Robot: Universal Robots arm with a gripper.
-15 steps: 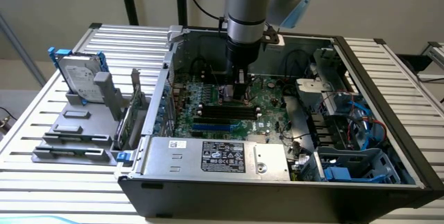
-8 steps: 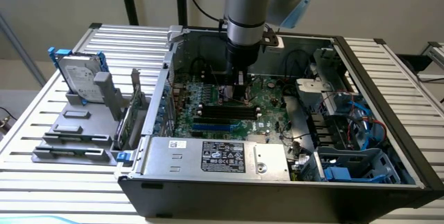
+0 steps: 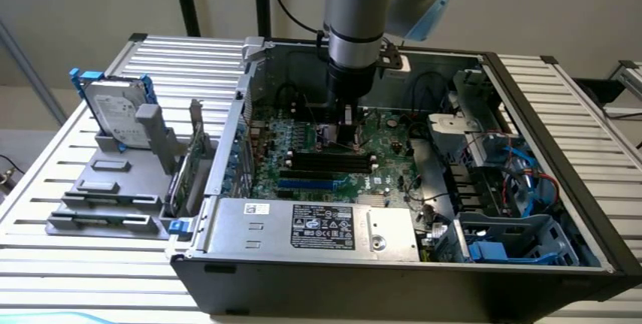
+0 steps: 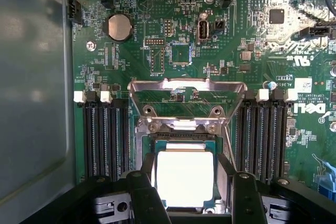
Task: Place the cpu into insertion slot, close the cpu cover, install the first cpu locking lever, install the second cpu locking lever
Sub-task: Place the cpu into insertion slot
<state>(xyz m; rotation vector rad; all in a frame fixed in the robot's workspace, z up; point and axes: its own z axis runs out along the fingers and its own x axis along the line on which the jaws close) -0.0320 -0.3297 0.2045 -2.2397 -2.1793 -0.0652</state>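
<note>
Over the green circuit board (image 4: 131, 56), we see the gripper (image 4: 186, 160) with its black fingers (image 4: 144, 187) spread wide either side of the small square silver-topped cpu (image 4: 185, 179), apparently not clamping it. Chip lies in the square black insertion slot (image 4: 181, 138); thin silver frame cpu cover (image 4: 187, 84) stands flipped up. We'd want the chip flat, edges square to the rim. Exterior view gives the arm reaching down into the black computer case (image 3: 401, 294); wrist view gives chip seating
</note>
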